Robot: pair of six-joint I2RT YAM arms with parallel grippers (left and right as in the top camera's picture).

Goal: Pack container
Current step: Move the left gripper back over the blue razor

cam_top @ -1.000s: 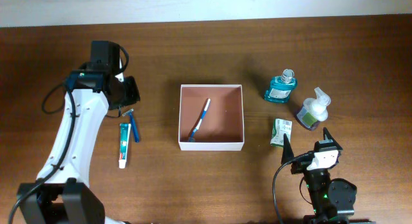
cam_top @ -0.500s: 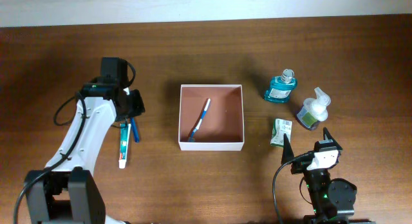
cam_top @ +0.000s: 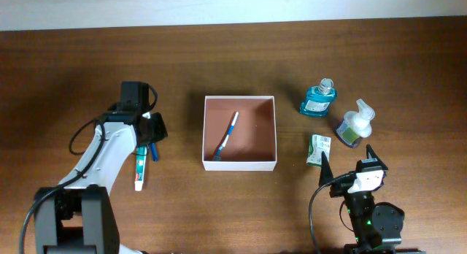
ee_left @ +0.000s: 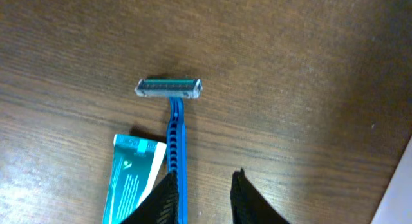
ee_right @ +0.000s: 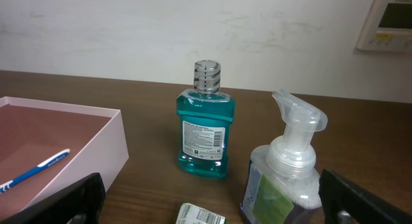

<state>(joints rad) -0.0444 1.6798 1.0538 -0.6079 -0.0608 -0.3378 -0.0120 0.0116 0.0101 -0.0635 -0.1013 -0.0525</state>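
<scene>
Overhead, the left jaws have come down over the razor (cam_top: 154, 153).

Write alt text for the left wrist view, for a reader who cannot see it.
A blue disposable razor lies on a wooden table beside a teal toothpaste tube; the left claw, slightly open, hangs over the handle end.

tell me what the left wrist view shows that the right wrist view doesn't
Only left wrist: a blue razor and a toothpaste tube side by side, with the open left tool by the razor's handle. Only right wrist: the mouthwash bottle, pump bottle, green-and-white packet, and a toothbrush inside the container. Both: the brown wooden table. A pale sliver at the left wrist view's right edge may be the container; too little to tell.
</scene>
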